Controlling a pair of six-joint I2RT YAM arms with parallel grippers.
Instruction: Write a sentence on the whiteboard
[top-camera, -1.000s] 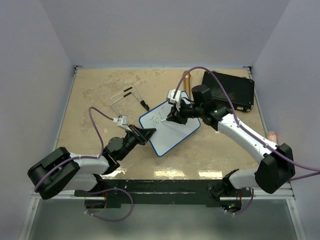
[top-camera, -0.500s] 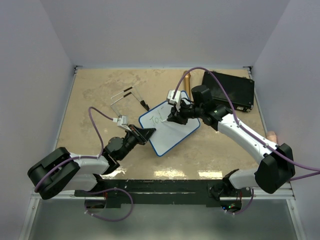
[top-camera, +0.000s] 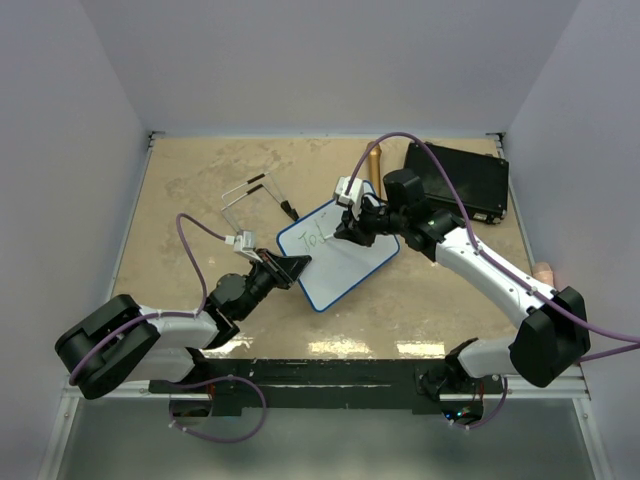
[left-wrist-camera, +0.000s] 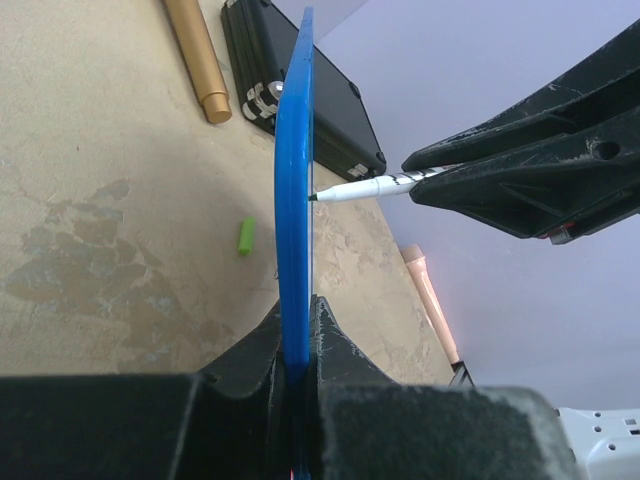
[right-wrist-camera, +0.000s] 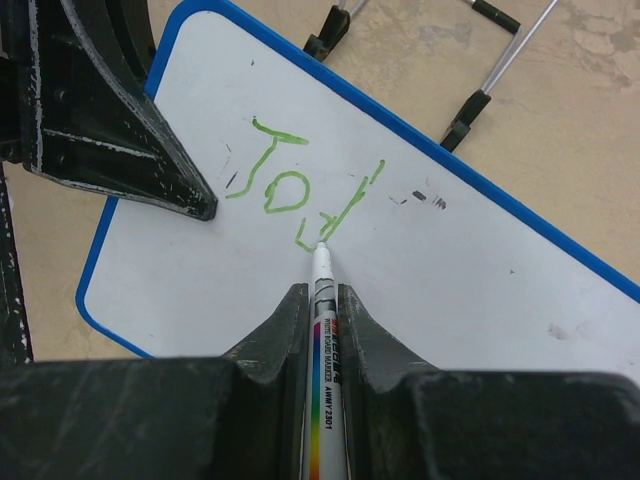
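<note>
The whiteboard (top-camera: 345, 262), white with a blue rim, lies tilted at mid-table, with green letters "Jod" on it (right-wrist-camera: 290, 190). My left gripper (top-camera: 300, 267) is shut on its near-left edge; in the left wrist view the blue rim (left-wrist-camera: 293, 200) stands edge-on between the jaws (left-wrist-camera: 296, 340). My right gripper (top-camera: 348, 232) is shut on a white marker (right-wrist-camera: 322, 330) with a rainbow stripe. The marker tip (right-wrist-camera: 320, 250) touches the board at the foot of the third letter. The marker also shows in the left wrist view (left-wrist-camera: 365, 187).
A black rectangular case (top-camera: 458, 180) lies at the back right, next to a gold tube (top-camera: 372, 165). A wire stand with black clips (top-camera: 255, 195) lies behind the board. A green cap (left-wrist-camera: 245, 236) lies on the table. A pinkish rod (top-camera: 541, 270) lies at the right edge.
My right gripper has shifted slightly with the marker, extending the stroke of the third letter. The left arm and board have stayed still.
</note>
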